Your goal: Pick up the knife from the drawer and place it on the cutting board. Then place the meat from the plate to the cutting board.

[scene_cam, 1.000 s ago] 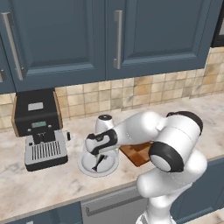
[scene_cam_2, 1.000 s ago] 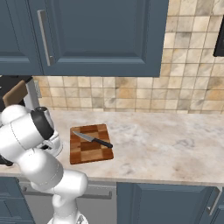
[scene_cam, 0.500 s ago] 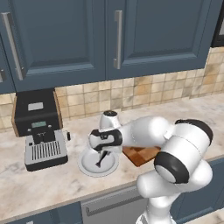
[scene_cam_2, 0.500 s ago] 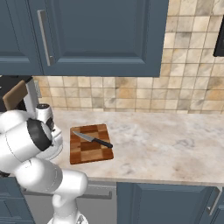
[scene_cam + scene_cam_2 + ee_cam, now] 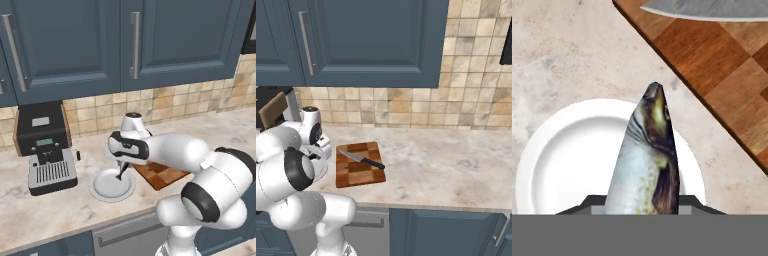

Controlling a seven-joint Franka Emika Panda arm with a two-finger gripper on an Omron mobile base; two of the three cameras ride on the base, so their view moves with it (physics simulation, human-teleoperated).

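My gripper point(image 5: 122, 169) hangs just above the round white plate point(image 5: 102, 191), shut on the meat, a slim silvery-grey fish point(image 5: 648, 160). The fish points away from the hand, its head over the plate's point(image 5: 562, 160) edge nearest the board. The checkered wooden cutting board point(image 5: 358, 172) lies right beside the plate, also visible as the cutting board point(image 5: 717, 70). On it rests the black-handled knife point(image 5: 362, 159), with the knife's blade point(image 5: 712, 9) at the top of the hand view. The drawer is out of view.
A black and silver coffee machine point(image 5: 45, 150) stands left of the plate against the tiled backsplash. Blue wall cabinets point(image 5: 135, 40) hang above. The marble counter point(image 5: 446, 165) stretches away to the right of the board.
The gripper has risen a little from the plate with the fish in it and shifted slightly towards the board. Knife and board have not moved.
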